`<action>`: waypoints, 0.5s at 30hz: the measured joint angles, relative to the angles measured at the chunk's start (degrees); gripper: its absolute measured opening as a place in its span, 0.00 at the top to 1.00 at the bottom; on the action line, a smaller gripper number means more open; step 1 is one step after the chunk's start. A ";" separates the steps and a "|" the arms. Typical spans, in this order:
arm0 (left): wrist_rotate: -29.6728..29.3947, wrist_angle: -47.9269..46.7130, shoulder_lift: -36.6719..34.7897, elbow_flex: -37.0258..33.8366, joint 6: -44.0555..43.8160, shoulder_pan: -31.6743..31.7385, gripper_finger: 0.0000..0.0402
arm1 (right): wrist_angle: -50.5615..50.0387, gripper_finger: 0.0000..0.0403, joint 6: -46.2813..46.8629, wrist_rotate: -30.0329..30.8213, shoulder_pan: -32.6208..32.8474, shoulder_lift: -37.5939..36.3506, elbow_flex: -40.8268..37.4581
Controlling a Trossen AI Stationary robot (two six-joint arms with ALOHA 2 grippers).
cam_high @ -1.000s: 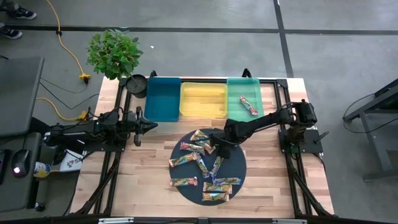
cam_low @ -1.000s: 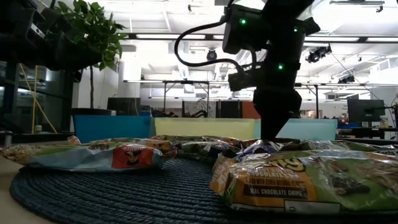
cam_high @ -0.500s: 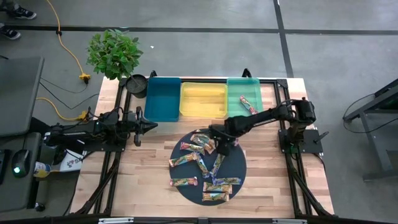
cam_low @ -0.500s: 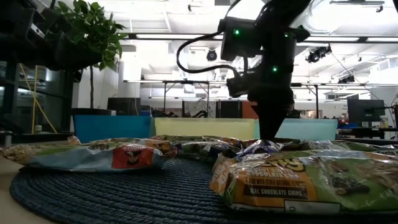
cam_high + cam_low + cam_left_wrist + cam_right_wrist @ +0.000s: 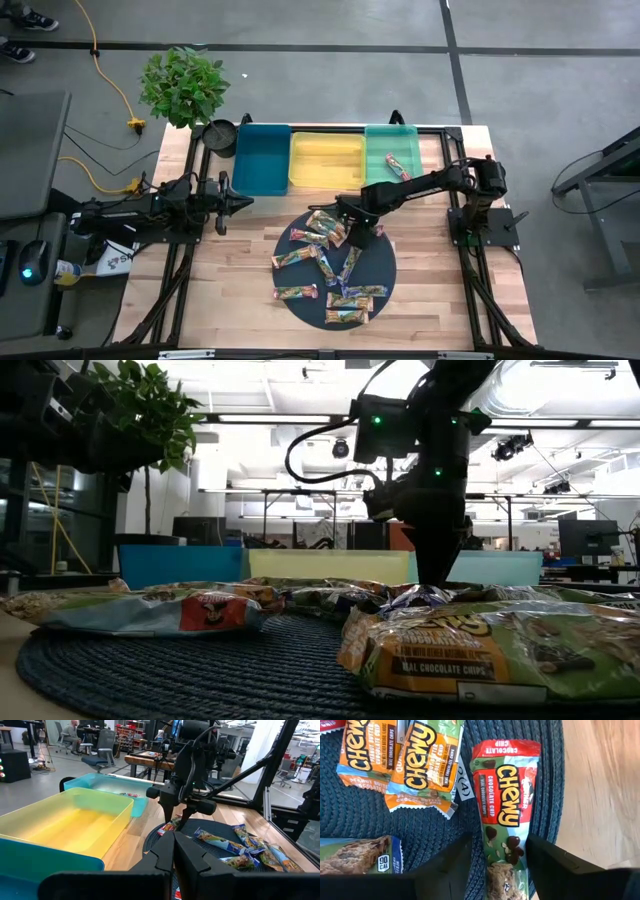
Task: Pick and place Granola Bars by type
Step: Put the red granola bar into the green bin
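Several granola bars (image 5: 325, 265) lie flat on a round dark woven mat (image 5: 385, 268). One red-pink bar (image 5: 400, 168) lies in the green bin (image 5: 392, 140). My right gripper (image 5: 502, 870) is low over the mat's far right part (image 5: 358, 232), open. Its fingers stand on either side of one end of a red-topped chocolate chip bar (image 5: 505, 815) that lies flat near the mat's edge. I cannot tell whether they touch it. My left gripper (image 5: 174, 852) waits shut at the table's left side (image 5: 243, 203).
The teal bin (image 5: 262, 158), the yellow bin (image 5: 327, 160) and the green bin stand side by side along the far edge. A potted plant (image 5: 183, 85) is at the far left corner. Bare wood (image 5: 250, 260) shows around the mat.
My right arm has shifted its wrist a little toward the table's left, while the gripper has stayed low over the mat's far part. The bars have not moved.
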 joint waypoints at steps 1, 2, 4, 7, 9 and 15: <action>0.00 -0.02 0.00 0.00 0.00 0.00 0.98 | 0.00 0.60 0.05 0.03 0.00 0.01 0.00; 0.00 -0.01 0.00 0.00 0.00 0.00 0.98 | 0.00 0.61 0.38 0.02 0.00 0.02 0.00; 0.00 -0.02 0.01 0.00 0.01 0.00 0.98 | 0.00 0.63 0.68 0.04 0.00 0.02 0.00; 0.00 -0.02 0.01 0.00 0.00 0.00 0.98 | 0.00 0.66 0.87 0.06 0.00 0.02 0.00; 0.00 -0.02 0.00 0.00 0.01 0.00 0.98 | 0.00 0.68 0.87 0.21 0.01 0.02 0.00; 0.00 -0.02 0.02 0.00 0.00 0.00 0.98 | 0.00 0.72 0.96 0.26 0.02 0.02 0.00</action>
